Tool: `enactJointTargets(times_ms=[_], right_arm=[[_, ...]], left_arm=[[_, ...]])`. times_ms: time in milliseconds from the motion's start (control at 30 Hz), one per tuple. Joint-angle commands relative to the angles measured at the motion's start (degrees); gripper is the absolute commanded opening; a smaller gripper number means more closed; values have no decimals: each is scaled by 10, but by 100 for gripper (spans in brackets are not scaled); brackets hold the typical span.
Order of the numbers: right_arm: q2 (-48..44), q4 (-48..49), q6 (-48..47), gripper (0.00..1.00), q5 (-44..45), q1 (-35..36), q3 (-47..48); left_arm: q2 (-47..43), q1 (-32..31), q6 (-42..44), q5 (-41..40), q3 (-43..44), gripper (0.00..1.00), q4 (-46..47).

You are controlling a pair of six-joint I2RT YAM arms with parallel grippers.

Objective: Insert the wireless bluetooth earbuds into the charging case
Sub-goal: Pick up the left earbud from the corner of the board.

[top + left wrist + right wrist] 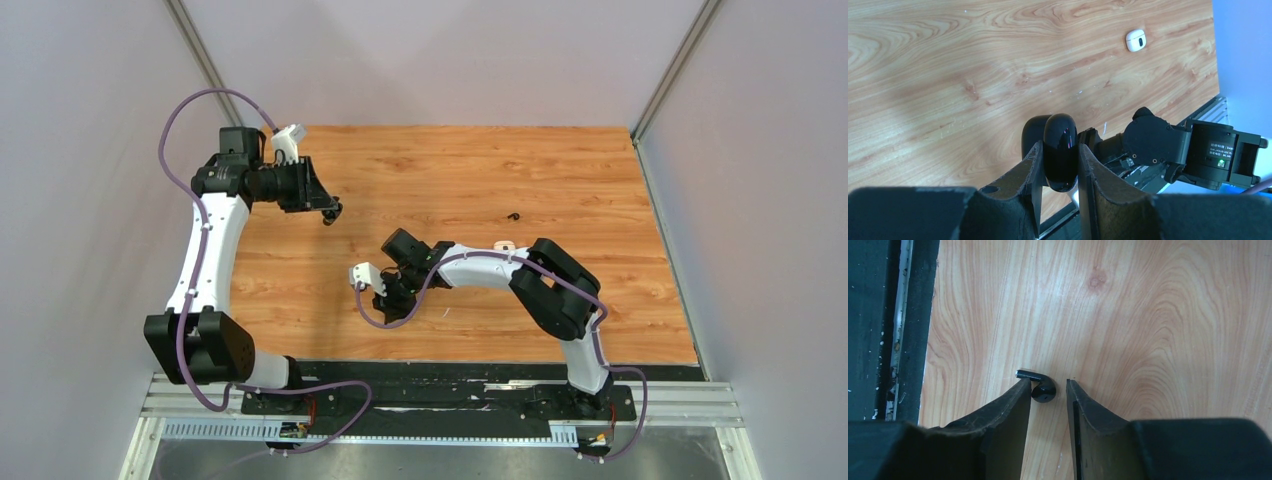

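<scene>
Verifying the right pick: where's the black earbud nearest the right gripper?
Right wrist view: the black earbud lies on the table inside the open right gripper, close to the table's near edge. From the top camera that gripper hides it.

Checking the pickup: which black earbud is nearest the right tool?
The black earbud between the right tool's tips; the other black earbud lies alone, untouched, farther back.

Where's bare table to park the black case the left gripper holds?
Bare: far-right stretch beyond the loose black earbud; near-left patch between left arm and right gripper. Crowded: centre, where the right gripper straddles a second black earbud, white case by its arm.
</scene>
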Motion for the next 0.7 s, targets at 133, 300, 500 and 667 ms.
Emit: enactJointTargets(times_ms=[133, 300, 500, 667], right_arm=[[-14, 4, -35, 37, 32, 8, -20], [-26, 4, -49, 36, 36, 8, -35], [-28, 5, -66, 35, 46, 8, -40], [-24, 12, -65, 30, 50, 8, -40]], left_arm=[[-26, 6, -4, 14, -4, 0, 16], [-24, 6, -5, 18, -4, 0, 18], [-19, 6, -10, 20, 0, 0, 23], [-16, 6, -13, 22, 1, 0, 26]])
